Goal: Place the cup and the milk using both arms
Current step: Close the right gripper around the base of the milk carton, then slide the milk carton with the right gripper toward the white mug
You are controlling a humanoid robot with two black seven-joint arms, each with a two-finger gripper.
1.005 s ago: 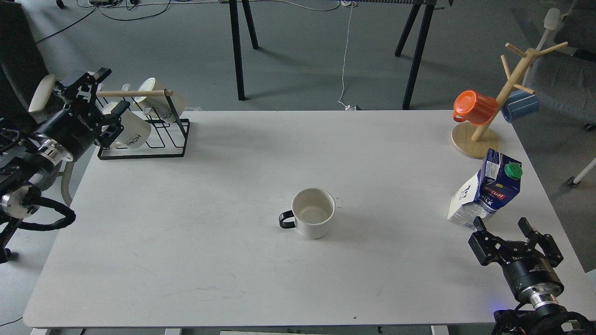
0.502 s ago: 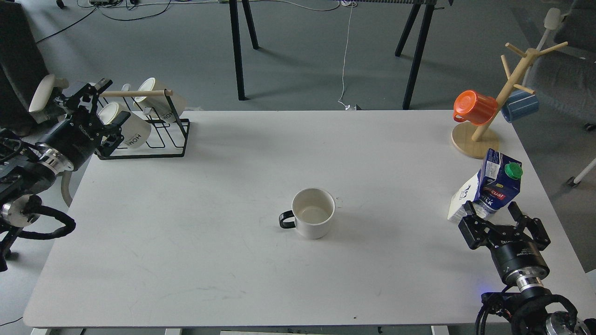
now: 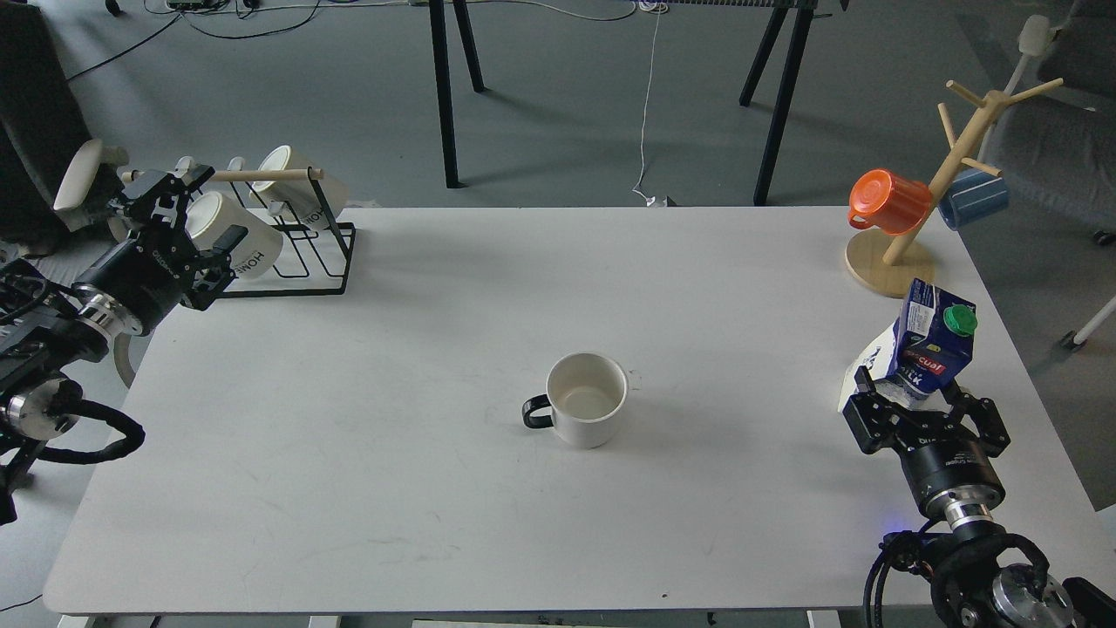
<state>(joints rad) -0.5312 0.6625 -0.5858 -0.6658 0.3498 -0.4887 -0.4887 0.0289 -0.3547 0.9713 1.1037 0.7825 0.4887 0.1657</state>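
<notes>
two fingers around the milk, not yet closed

right gripper [image 3: 924, 394] spread, straddling milk [image 3: 926, 349] base near right desk edge; centre before squeezing. left gripper [image 3: 193, 216] parted, empty, far-left corner. cup [image 3: 586, 399] mid-desk.

white cup [image 3: 587, 399], blue-white milk [image 3: 924, 351]

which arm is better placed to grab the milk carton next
Right. The right gripper is open with its fingers on either side of the milk carton's base. The left gripper is far across the table by the mug rack.
</notes>
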